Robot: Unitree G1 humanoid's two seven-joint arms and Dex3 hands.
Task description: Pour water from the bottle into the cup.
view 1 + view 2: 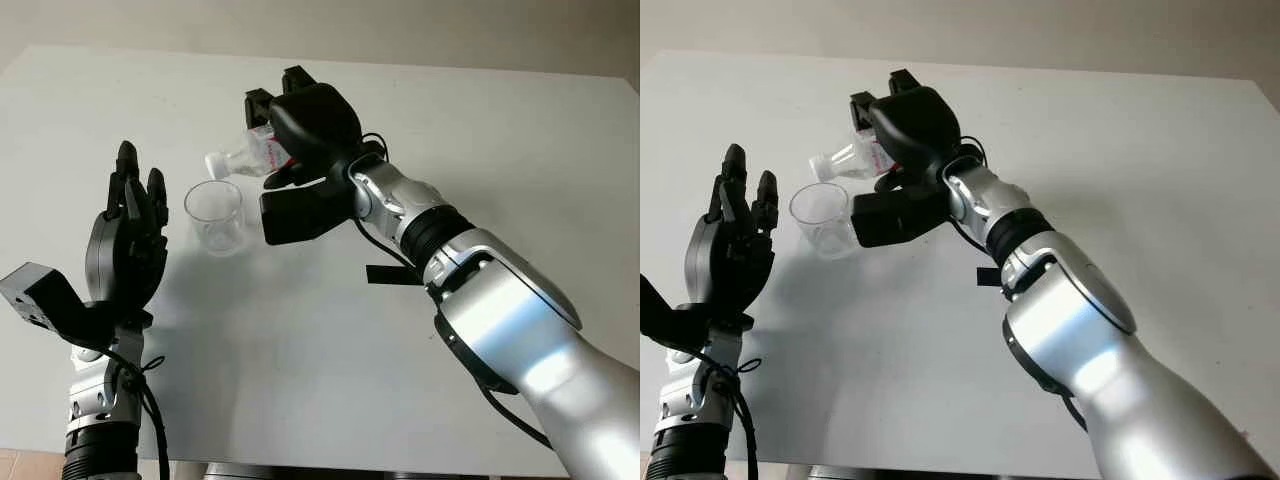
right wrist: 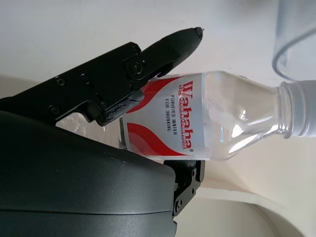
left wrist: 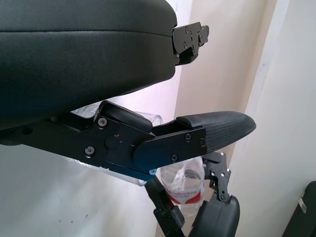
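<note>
Head views: right hand [image 1: 300, 150] grips the bottle [image 1: 250, 155], tipped with its mouth over the cup [image 1: 214, 217] on the tabletop [image 1: 520, 140]; left hand [image 1: 128, 235] raised beside the cup, open. Right wrist view: fingers [image 2: 148, 57] clamp the red label.

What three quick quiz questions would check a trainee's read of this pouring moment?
1. True or false: the right hand holds the bottle tipped on its side, mouth toward the cup.
2. Where is the left hand?
A. Gripping the cup
B. Open, raised beside the cup
C. On the bottle
3. Fill in: the cup stands ____ on the table.

Key: 1 true; 2 B; 3 upright.
</note>
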